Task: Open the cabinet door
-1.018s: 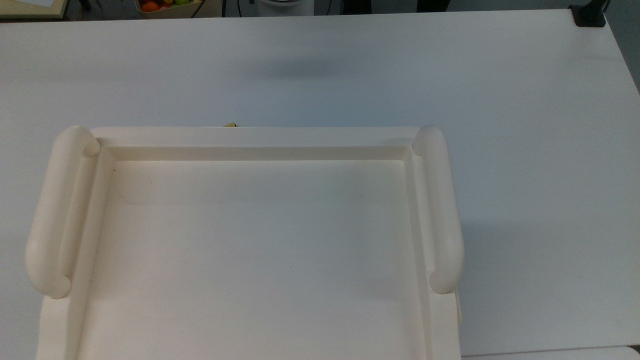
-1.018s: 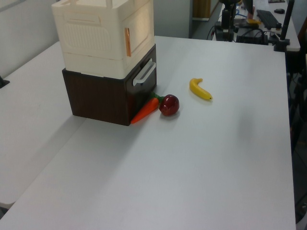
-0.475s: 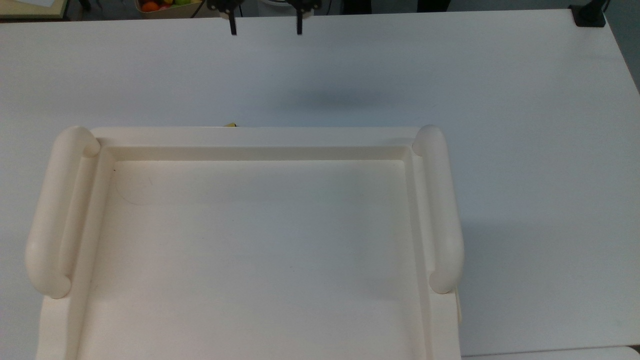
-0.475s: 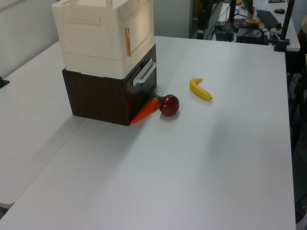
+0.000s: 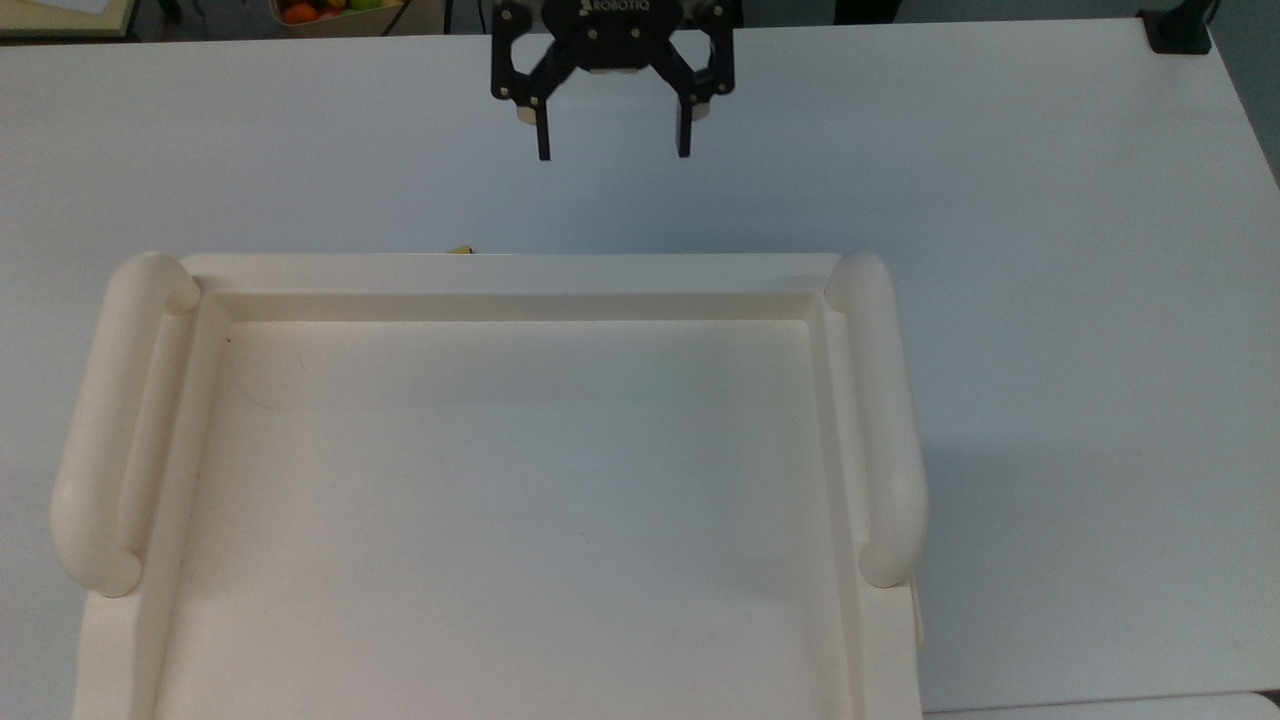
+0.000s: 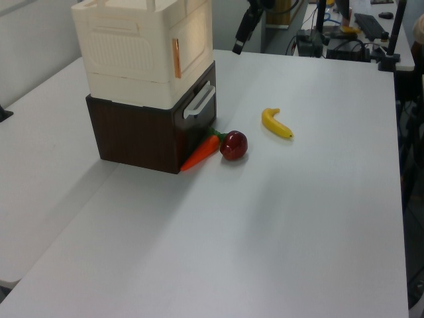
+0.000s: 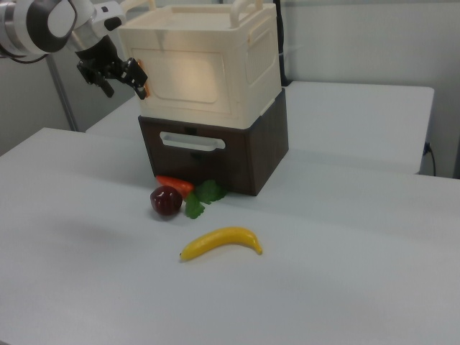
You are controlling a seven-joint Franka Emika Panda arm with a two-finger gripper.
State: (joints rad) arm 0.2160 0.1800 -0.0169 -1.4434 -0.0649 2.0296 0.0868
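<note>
The cabinet door (image 7: 188,77) was seen closed, flush in the front face of the cabinet (image 7: 241,65), which was stacked on a dark brown drawer unit (image 7: 215,151) on the white counter (image 7: 345,273). An orange strip (image 6: 176,57), judged to be the handle, ran upright along 1 vertical edge of the door, at the right view's left. The claw (image 7: 115,74) was held in the air out in front of the door, still well short of that edge, at handle height, its 2 fingers spread apart and nothing held between them. In the top view the claw (image 5: 613,140) was seen beyond the cabinet's front rim, above bare counter, fingers pointed toward the door. The handle's long axis was vertical, so the coming move was judged to call for an approach straight toward the door edge. A carrot (image 6: 201,153), an apple (image 6: 233,145) and a banana (image 6: 276,124) lay on the counter below, well apart from the claw.
</note>
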